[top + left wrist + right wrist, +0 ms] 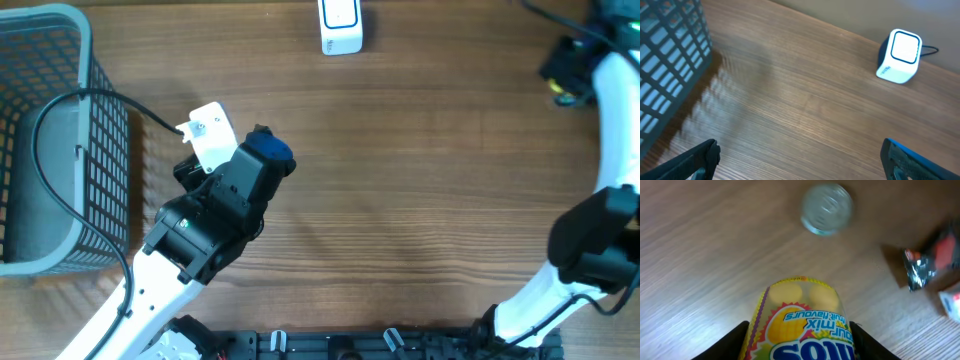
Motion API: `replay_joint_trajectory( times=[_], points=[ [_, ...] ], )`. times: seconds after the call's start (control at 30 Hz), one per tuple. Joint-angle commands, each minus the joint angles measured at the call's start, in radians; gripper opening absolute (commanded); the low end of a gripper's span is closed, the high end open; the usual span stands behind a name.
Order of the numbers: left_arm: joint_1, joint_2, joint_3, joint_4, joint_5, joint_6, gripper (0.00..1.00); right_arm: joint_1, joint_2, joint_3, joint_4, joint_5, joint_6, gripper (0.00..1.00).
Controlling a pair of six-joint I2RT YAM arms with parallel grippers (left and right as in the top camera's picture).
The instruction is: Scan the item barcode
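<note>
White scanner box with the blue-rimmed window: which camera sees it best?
The left wrist view: the white scanner box appears whole, window face and cable clear. The overhead view shows it only at the top edge, partly cut off. The right wrist view misses it.

candy pack cut off by bottom edge in right wrist view, brand name only partly read. round silvery object blurred, kind not told. foil-wrapped items at right edge blurred, partly cropped. basket clipped by left edge overhead; scanner clipped by top edge. left gripper fingers cropped at bottom.
</note>
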Motion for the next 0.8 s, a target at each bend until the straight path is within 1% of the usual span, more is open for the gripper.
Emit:
replay_joint_trajectory(
  times=[0.0,0.13,0.23,0.33,0.53,0.73,0.77],
  points=[
    [0.005,0.005,-0.001,0.010,0.076,-0.010,1.00,-0.080,0.057,-0.069,0.019,-0.129,0.028,0.53],
    [0.004,0.005,-0.001,0.010,0.119,-0.010,1.00,-0.127,0.099,-0.120,0.042,-0.129,0.028,0.54],
    [0.004,0.005,-0.001,0.009,0.151,-0.010,1.00,-0.143,0.135,-0.154,0.088,-0.119,0.011,0.59],
    [0.004,0.005,-0.001,0.002,0.181,-0.010,1.00,-0.160,0.180,-0.161,0.100,-0.095,0.000,0.59],
    [0.004,0.005,-0.001,-0.009,0.184,-0.009,1.00,-0.220,0.267,-0.162,0.132,-0.031,-0.002,0.60],
    [0.004,0.004,-0.001,-0.010,0.184,-0.010,1.00,-0.303,0.292,-0.162,0.171,-0.023,0.000,0.61],
    [0.004,0.004,-0.001,-0.010,0.185,-0.010,1.00,-0.319,0.291,-0.162,0.175,-0.032,0.000,0.62]
  ],
)
